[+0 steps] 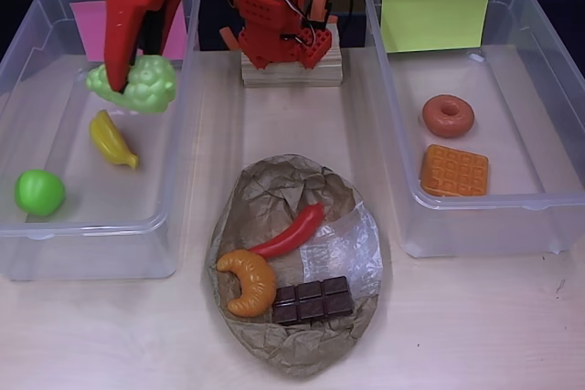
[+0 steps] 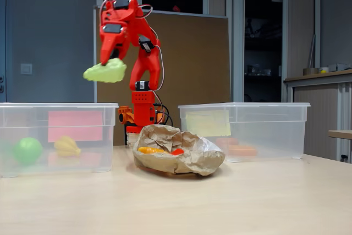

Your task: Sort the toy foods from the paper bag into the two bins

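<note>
On the paper bag (image 1: 292, 317), three toy foods (image 1: 311, 300)

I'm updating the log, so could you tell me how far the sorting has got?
Done: banana and apple in the pink-sheet bin; donut and waffle in the other. In hand: grapes in the gripper. Left on the bag: chili, croissant, chocolate.

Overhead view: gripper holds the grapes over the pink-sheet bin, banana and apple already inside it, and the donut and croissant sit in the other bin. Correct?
One slip. Beside the donut in the yellow-green-sheet bin lies the waffle; the croissant is still on the paper bag, as the overhead view shows. The rest holds.
</note>
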Action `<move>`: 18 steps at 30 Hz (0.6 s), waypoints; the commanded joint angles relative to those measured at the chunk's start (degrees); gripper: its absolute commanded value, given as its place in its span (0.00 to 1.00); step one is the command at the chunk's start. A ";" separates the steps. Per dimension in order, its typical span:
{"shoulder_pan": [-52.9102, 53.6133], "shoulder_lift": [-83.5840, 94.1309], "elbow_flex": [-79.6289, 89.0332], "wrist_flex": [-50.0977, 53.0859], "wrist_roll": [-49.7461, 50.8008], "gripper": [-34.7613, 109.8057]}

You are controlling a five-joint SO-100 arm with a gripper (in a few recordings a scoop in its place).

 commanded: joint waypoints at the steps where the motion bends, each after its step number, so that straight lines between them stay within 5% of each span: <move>1: 5.45 -3.78 0.00 -3.25 -0.44 0.36; 18: 11.16 -39.99 -10.99 -11.25 -4.57 0.36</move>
